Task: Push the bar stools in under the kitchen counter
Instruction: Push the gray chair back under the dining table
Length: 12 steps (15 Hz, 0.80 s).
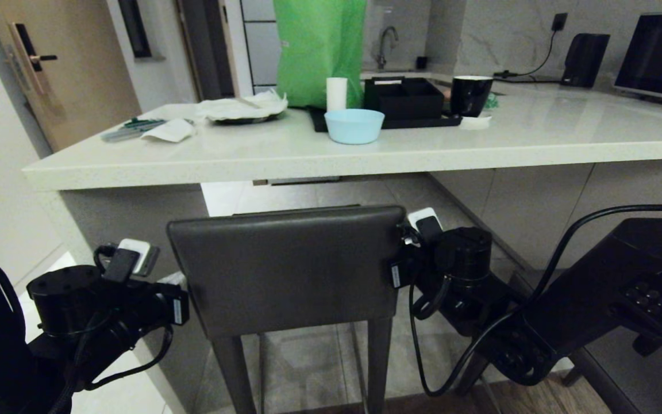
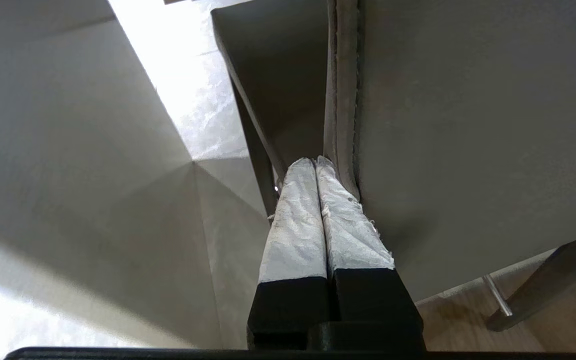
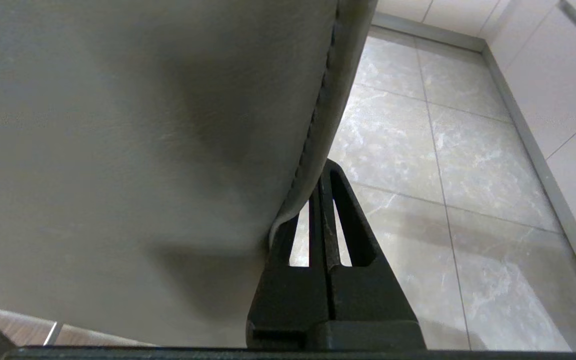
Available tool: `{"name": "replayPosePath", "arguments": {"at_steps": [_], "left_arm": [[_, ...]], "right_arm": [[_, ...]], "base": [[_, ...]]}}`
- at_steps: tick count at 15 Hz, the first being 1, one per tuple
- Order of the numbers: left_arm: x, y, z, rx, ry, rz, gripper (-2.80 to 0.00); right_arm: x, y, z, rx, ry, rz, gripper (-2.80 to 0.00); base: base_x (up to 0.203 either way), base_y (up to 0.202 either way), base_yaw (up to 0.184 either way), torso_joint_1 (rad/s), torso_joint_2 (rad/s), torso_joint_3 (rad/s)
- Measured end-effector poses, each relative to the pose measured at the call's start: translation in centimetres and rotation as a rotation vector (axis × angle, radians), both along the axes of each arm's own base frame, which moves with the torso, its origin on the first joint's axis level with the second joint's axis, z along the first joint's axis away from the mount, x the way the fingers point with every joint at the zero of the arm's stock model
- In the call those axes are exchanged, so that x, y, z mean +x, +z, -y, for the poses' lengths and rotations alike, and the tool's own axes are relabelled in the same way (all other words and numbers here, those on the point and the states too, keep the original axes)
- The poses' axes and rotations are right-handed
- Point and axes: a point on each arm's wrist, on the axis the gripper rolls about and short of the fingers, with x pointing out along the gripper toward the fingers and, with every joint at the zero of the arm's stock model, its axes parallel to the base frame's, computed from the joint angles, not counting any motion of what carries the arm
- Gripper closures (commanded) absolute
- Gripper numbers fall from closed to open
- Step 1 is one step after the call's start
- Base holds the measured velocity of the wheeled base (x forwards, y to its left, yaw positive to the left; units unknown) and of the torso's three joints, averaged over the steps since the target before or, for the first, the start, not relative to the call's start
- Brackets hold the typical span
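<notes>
Bar stool (image 1: pixel 285 267) bracketed at backrest, standing just short of the kitchen counter (image 1: pixel 365 152) front edge.

Counter slab overhangs an open bay; seat not yet under it. Stool judged rigid, moderately heavy, top-heavy on slim legs — push low on the backrest's side edges, both sides evenly, or it may tip or yaw. Padded leather-like cover gives slightly and could slip. Left gripper (image 2: pixel 316 162) and right gripper (image 3: pixel 324 172) — fingers fully closed, holding nothing, tips against opposite backrest edges.
</notes>
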Motion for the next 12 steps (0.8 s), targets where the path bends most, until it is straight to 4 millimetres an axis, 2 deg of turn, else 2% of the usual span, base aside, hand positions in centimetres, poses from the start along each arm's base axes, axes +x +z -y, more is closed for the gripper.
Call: {"name": "replayPosePath", "arguments": {"at_steps": [5,8,10,12], "left_arm": [[-0.1,0.2,0.1,0.028,-0.003,0.015,0.0],[-0.5,1.0,-0.5,0.021,0.035,0.037,0.0],[-1.2,1.9,-1.8,0.001,0.089,0.073,0.0],[-1.8,2.3,-3.7,-0.006,0.125,0.089,0.0]], "right_arm": [[-0.1,-0.1,0.1,-0.003,-0.001,-0.005,0.0],[-0.6,0.3,0.4,-0.002,0.006,-0.005,0.0],[-1.6,0.5,1.0,-0.011,0.02,-0.021,0.0],[-1.3,1.1,2.8,-0.009,-0.013,-0.024,0.0]], "base": [[0.0,0.0,0.0,0.0,0.0,0.0],[0.0,0.0,0.0,0.0,0.0,0.0],[0.0,0.0,0.0,0.0,0.0,0.0],[0.0,0.0,0.0,0.0,0.0,0.0]]}}
